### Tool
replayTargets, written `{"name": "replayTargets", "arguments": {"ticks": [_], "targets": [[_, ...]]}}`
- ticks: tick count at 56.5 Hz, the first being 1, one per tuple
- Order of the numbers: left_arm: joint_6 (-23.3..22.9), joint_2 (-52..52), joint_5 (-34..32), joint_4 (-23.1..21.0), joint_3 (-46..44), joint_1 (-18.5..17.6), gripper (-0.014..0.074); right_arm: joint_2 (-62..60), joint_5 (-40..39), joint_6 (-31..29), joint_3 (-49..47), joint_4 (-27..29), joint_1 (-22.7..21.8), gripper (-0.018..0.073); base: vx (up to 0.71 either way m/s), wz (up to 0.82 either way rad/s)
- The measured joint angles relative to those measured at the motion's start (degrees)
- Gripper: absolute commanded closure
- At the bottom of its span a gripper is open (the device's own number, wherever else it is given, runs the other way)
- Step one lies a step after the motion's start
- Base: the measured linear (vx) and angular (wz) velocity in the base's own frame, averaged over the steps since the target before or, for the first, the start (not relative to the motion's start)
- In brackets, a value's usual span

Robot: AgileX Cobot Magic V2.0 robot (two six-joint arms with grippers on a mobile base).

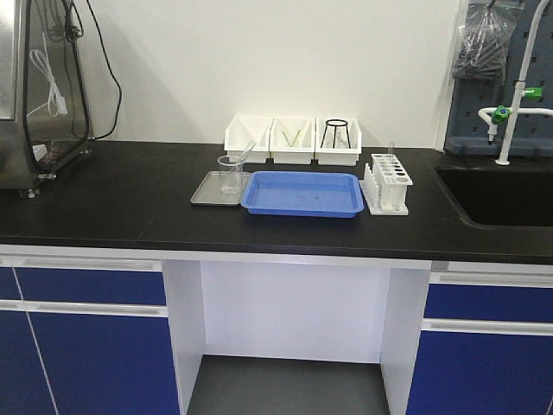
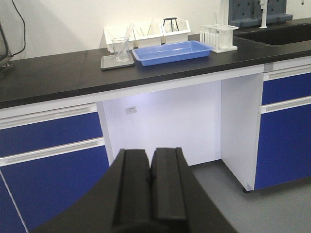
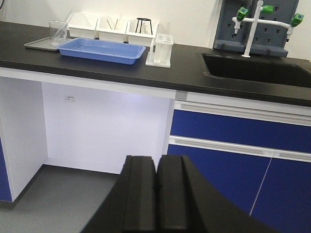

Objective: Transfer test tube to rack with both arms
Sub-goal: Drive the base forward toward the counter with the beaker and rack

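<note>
Beaker (image 1: 232,173) on small tray (image 1: 206,195), left of large tray (image 1: 302,195); rack (image 1: 388,183) right; bins (image 1: 293,156) behind.

Blocky black left claw (image 2: 149,162), black right claw (image 3: 156,165)

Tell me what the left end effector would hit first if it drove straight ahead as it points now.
Probably the white back panel of the open recess under the black counter; the left end effector, shut, aims below it. Depth is unclear, so the floor might come first.
</note>
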Motion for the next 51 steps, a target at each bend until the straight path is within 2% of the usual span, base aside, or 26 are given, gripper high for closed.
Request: {"name": "replayTargets", "arguments": {"ticks": [23,51], "targets": [[0.0,0.0,0.0,0.0,0.0,0.0,0.0603,0.0,0.0,0.0,0.0,0.0,0.0,0.057,0.11,-0.06],[0.0,0.0,0.0,0.0,0.0,0.0,0.0603,0.0,0.0,0.0,0.0,0.0,0.0,0.057,0.34,-0.06]]}}
